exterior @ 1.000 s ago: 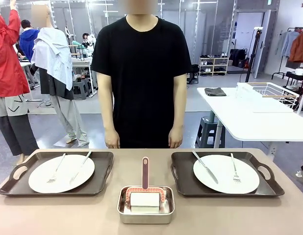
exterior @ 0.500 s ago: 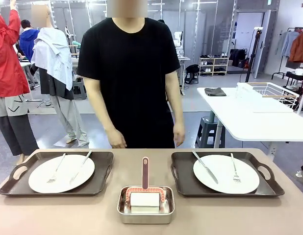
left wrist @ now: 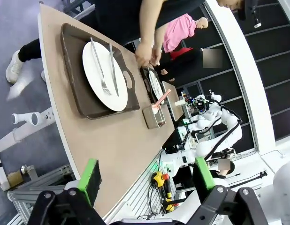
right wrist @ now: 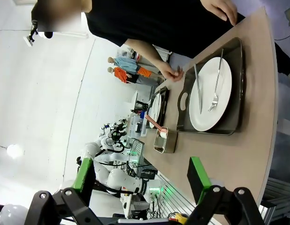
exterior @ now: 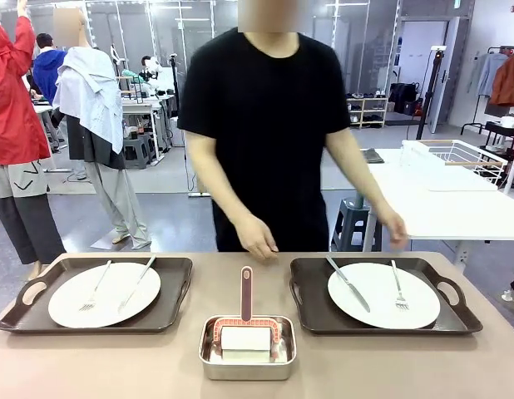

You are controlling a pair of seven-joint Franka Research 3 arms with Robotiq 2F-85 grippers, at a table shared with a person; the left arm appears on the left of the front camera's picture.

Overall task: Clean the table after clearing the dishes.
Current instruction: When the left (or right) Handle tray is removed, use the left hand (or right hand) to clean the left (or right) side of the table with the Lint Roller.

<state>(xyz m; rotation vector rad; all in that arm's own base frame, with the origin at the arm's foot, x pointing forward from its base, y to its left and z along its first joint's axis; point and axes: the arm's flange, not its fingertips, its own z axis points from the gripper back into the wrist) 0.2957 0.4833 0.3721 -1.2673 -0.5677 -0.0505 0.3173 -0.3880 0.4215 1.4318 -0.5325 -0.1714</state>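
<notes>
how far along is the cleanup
Nothing looks done: the left plate and right plate sit on their trays. In hand: the person's hands hover at the far edge of the table; the left gripper and right gripper hang open, empty. Left: clear both trays, then clean the table.

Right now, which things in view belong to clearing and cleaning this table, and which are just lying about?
Job: left tray, left plate, right tray, right plate, beige table; probably the pink-handled tool in the steel pan.
Lying about: white side table, wire rack, grey cloth.
</notes>
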